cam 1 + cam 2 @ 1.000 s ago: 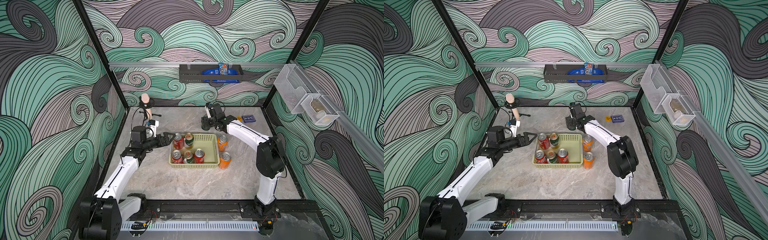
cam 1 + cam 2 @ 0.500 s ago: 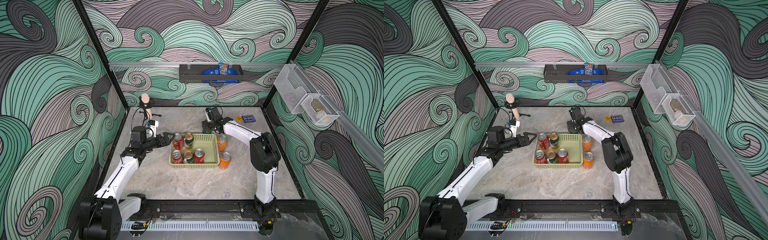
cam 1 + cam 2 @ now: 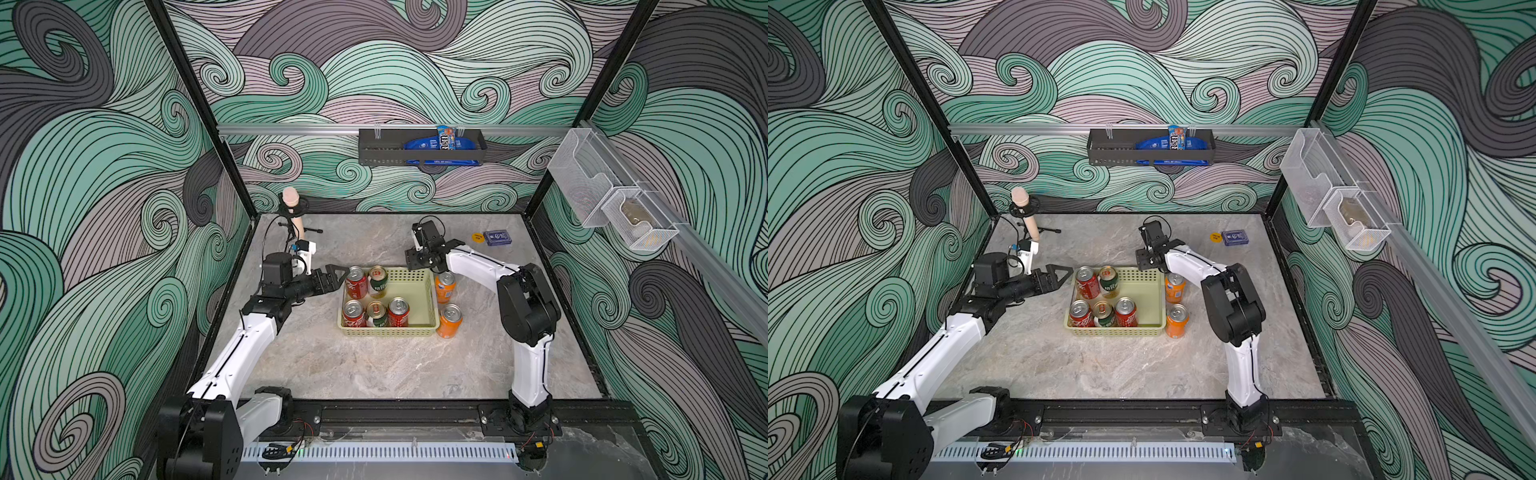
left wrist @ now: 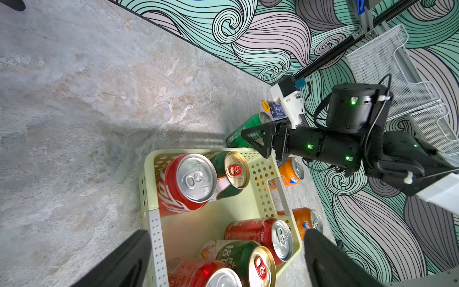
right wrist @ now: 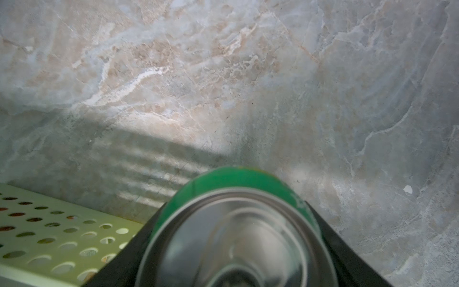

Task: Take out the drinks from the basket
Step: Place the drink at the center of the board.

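The pale yellow-green basket (image 3: 424, 330) (image 3: 1113, 331) (image 4: 149, 188) sits mid-table and holds three red cans (image 3: 356, 283) and two dark green-and-white cans (image 3: 378, 281). Two orange cans (image 3: 445, 286) (image 3: 450, 321) stand on the table along its right side. My right gripper (image 3: 417, 262) (image 3: 1148, 264) (image 5: 231, 211) is shut on a bright green can (image 4: 242, 130) (image 5: 233, 179) just behind the basket's far right corner. I cannot tell whether that can touches the table. My left gripper (image 3: 338, 275) (image 3: 1065, 274) (image 4: 226, 233) is open at the basket's left end, holding nothing.
A wooden-headed stand (image 3: 291, 208) rises at the back left. A blue card box (image 3: 498, 238) and a yellow disc (image 3: 478, 237) lie at the back right. A black rack (image 3: 419, 147) hangs on the rear wall, white mesh bins (image 3: 611, 199) on the right wall.
The right arm's elbow has swung left toward the basket, while its gripper with the green can stays behind the far right corner. The left arm has not moved.
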Robot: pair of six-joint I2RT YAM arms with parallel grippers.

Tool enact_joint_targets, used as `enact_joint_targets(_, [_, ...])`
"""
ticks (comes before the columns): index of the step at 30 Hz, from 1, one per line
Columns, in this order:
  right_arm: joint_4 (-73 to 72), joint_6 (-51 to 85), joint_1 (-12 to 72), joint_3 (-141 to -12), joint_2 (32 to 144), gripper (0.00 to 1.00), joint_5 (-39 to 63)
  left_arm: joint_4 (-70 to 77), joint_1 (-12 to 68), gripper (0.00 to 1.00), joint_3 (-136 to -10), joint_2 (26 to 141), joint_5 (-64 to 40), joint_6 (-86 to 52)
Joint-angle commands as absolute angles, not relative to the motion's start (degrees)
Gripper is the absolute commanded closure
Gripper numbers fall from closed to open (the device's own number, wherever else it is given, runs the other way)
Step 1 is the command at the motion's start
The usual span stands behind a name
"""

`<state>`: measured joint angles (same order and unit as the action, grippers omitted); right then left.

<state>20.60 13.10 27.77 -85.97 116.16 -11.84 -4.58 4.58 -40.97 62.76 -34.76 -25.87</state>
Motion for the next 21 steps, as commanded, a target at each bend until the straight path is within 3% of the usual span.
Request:
enact_joint_targets(1, [17.56,13.53,27.46,-85.30,114.35,0.41,-11.43,-4.91,4.81,0.01,-41.98,61.87,-34.28,-24.68])
enact_joint_targets(6, [17.58,14.04,27.61,-84.90,114.52,0.37,-10.70,-5.10,4.80,0.01,-41.94,61.87,-34.19,-24.66])
enact_joint_targets(16, [17.52,13.97,27.91,-84.22,111.86,0.13,-10.08,-5.23,4.78,0.01,-42.01,61.97,-33.93,-24.60])
enact_joint_targets(21, [17.57,13.96,27.85,-83.76,109.86,0.10,-10.02,-5.41,4.83,0.01,-41.99,61.96,-33.76,-24.46])
